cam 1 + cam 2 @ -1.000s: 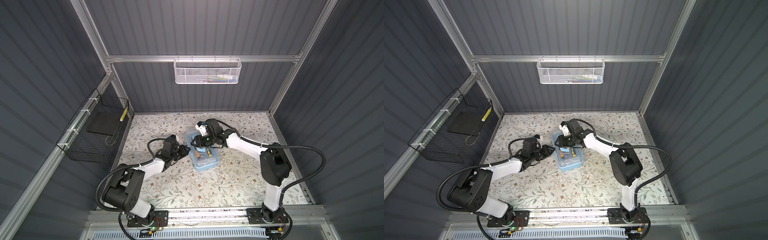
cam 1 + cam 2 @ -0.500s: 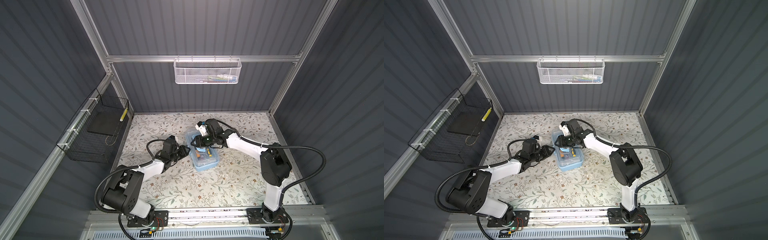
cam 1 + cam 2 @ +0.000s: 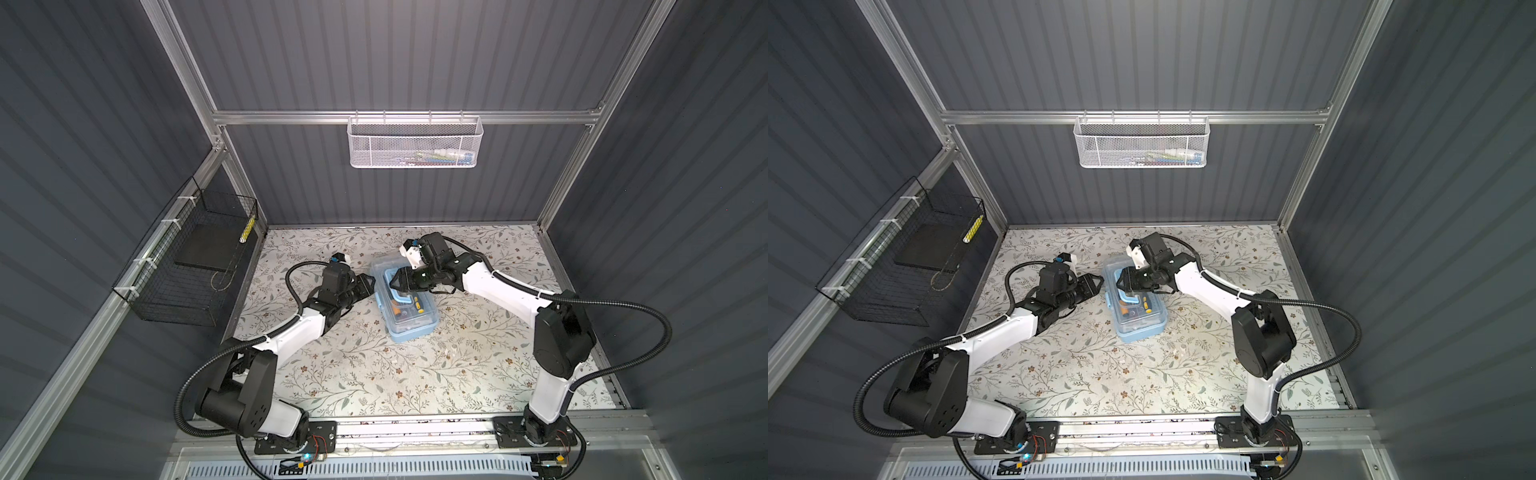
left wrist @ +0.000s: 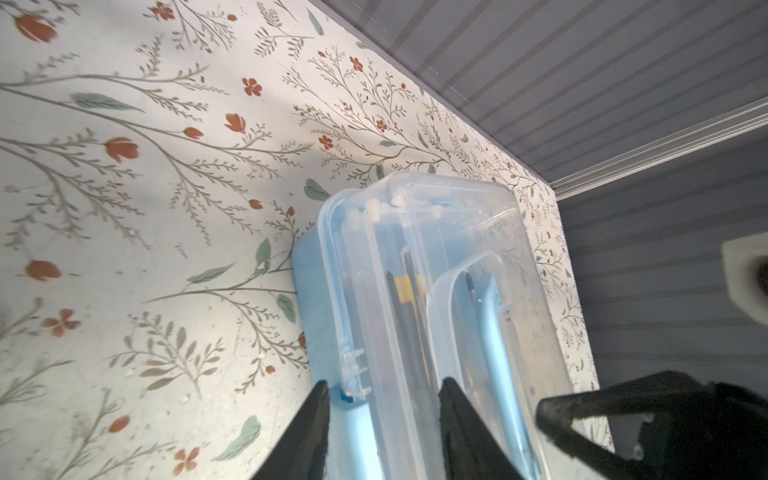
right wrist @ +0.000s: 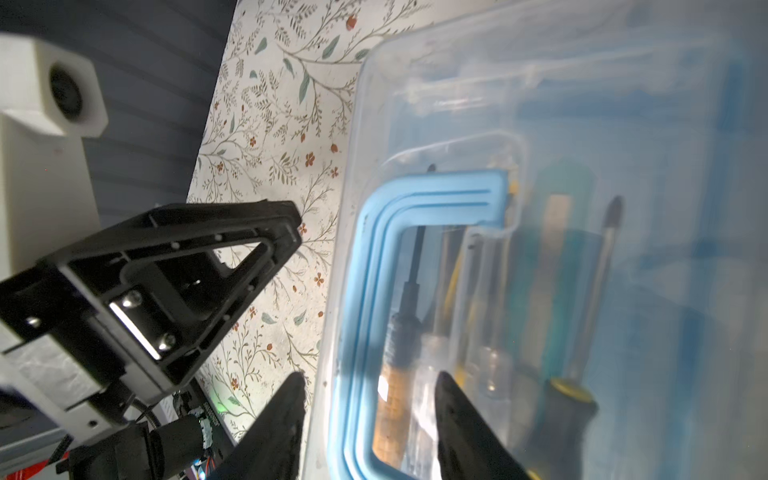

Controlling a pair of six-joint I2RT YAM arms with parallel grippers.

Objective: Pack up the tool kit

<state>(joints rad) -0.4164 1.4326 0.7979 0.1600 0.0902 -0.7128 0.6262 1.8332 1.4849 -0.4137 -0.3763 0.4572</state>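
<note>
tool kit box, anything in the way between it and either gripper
Nothing visible. The left gripper is at the side of the tool kit box, open jaws straddling the rim of the lid; the right gripper sits over the lid, open jaws either side of the blue handle.

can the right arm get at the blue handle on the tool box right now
Probably yes: the right gripper hangs open just over the blue handle, nothing between them, and the left gripper is at the tool box's side. The handle lies flat, so gripping may be fiddly.
</note>
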